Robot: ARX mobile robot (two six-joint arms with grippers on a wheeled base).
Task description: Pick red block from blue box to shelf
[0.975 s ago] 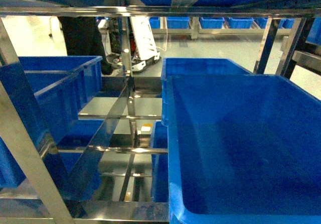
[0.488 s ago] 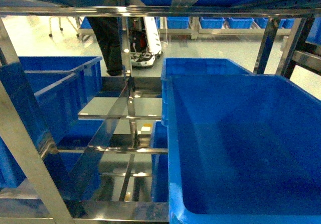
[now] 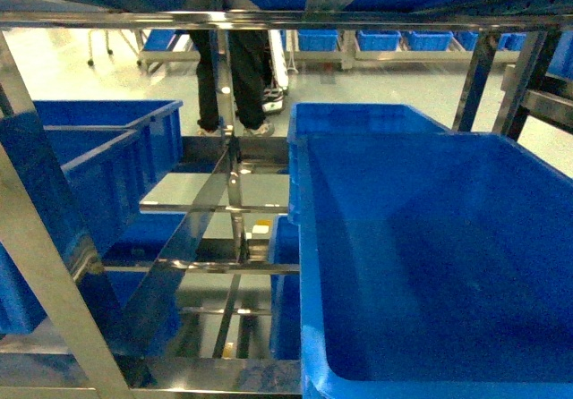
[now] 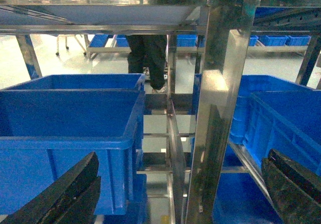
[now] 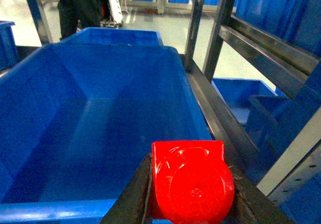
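The red block (image 5: pixel 188 176), glossy with its round stud facing the camera, shows only in the right wrist view. My right gripper (image 5: pixel 190 191) is shut on it, a dark finger pressing each side. It hangs above the near rim of a large dark blue crate (image 5: pixel 90 128) that stands on the shelf (image 5: pixel 220 113). In the left wrist view my left gripper (image 4: pixel 175 189) is open and holds nothing, its fingers (image 4: pixel 60 194) spread wide before a steel upright of the shelf (image 4: pixel 215 98). The blue box is in view. Neither gripper shows in the head view.
Dark blue crates fill the shelf (image 3: pixel 54 265): a big one on the right (image 3: pixel 430 265), another on the left (image 3: pixel 98 166), more behind. A person's legs (image 3: pixel 233 77) stand beyond the rack. Steel rails and uprights cross the middle gap (image 3: pixel 228 211).
The person behind the shelf has walked from the left to the middle of the head view. Crates and shelf look unchanged.
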